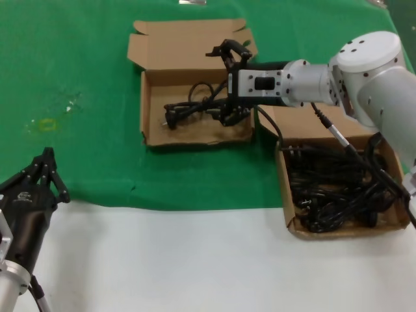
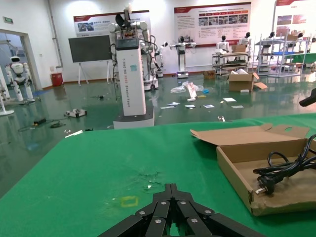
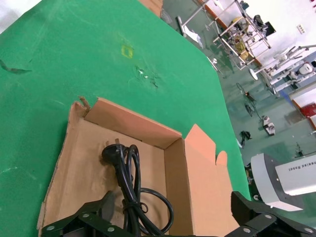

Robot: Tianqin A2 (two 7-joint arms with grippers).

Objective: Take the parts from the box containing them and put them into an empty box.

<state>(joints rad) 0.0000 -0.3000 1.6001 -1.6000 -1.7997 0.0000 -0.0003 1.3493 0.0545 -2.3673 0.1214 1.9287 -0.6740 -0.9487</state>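
So far we have one power cord [image 1: 195, 107] in the far box [image 1: 153, 133] under our open right gripper [image 1: 234, 81], many remaining in the near box [image 1: 286, 195].

Head overhead; both wrist views share receiving box [image 1: 195, 140]

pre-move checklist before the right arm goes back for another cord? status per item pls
1. Right gripper open: ok, jaws spread wide over the far box.
2. Power cord released: ok, it lies on the far box floor, plug toward the box's left end.
3. Cord clear of the fingers: cannot tell, its coil runs up between the lower fingers in the right wrist view.
4. Supply left: ok, the near box holds a pile of cords.
5. Left gripper out of the way: ok, parked at the table's near left, shut.
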